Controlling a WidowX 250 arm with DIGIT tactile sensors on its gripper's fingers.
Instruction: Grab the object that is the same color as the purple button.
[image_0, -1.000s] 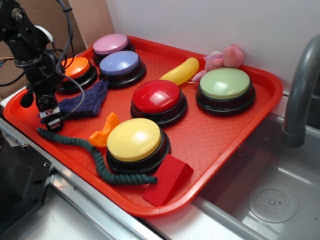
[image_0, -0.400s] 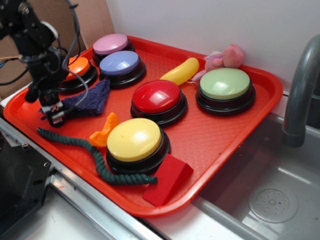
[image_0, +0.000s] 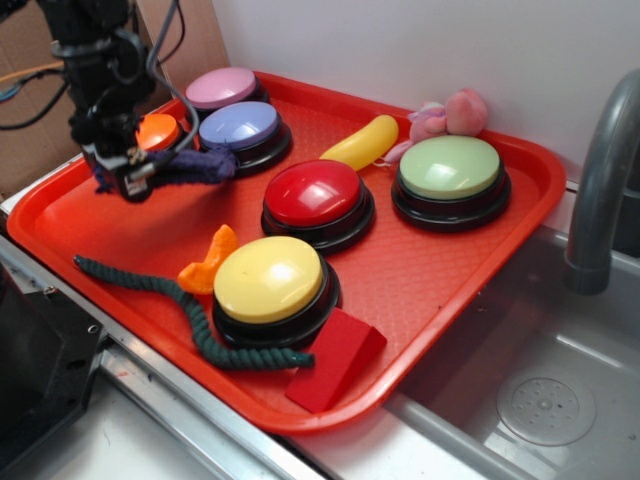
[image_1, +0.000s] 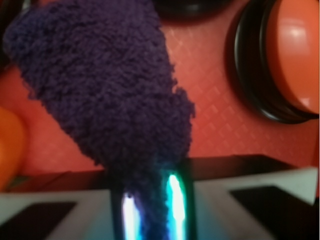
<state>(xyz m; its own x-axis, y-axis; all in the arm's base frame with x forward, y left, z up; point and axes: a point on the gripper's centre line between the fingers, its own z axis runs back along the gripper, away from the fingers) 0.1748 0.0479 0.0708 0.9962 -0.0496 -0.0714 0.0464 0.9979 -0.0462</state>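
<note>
We have the purple cloth (image_0: 190, 168) pinched at one narrow end between the fingers of our gripper (image_0: 133, 183); the jaws are clenched on it, which the wrist view shows clearly, because the knit is squeezed thin between the two shiny pads (image_1: 175, 197).

In the exterior view the cloth hangs above the red tray (image_0: 420, 280), near its edge at about 10 o'clock. From the gripper it runs toward 3 o'clock, with its long axis nearly level and the free end reaching to the front of the purple button (image_0: 239, 127). In the wrist view the cloth (image_1: 105, 85) spreads wider toward 12 o'clock, away from the pads.

The orange button (image_0: 155, 132) is just behind the gripper. We judge that the grasp is done, and the free end is soft, so it may drag on the buttons if we go low.
</note>
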